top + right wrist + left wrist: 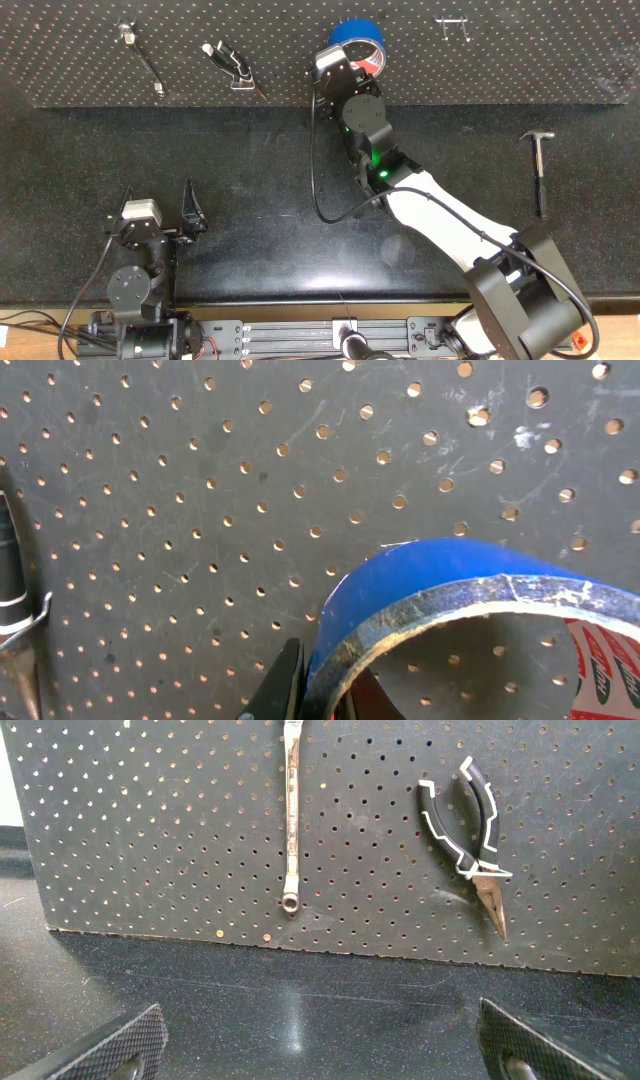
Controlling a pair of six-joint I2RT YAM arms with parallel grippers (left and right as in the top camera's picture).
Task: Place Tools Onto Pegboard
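My right tool [322, 698] pinches the wall of the blue tape roll [430, 595], one finger inside the ring, one outside. The roll is up against the pegboard [280, 50], 12 o'clock in the top view. Left tool [318, 1045] is spread, holding nothing, down at 8 o'clock. Wrench [290, 820] and pliers [465, 830] hang at 10 to 11. Hammer [540, 165] lies on the worktop [250, 180] at 3.

Risk: I can't see a peg inside the ring. Releasing with none caught would likely drop the roll, and it could wheel away. The thin wall could also twist in my pinch.
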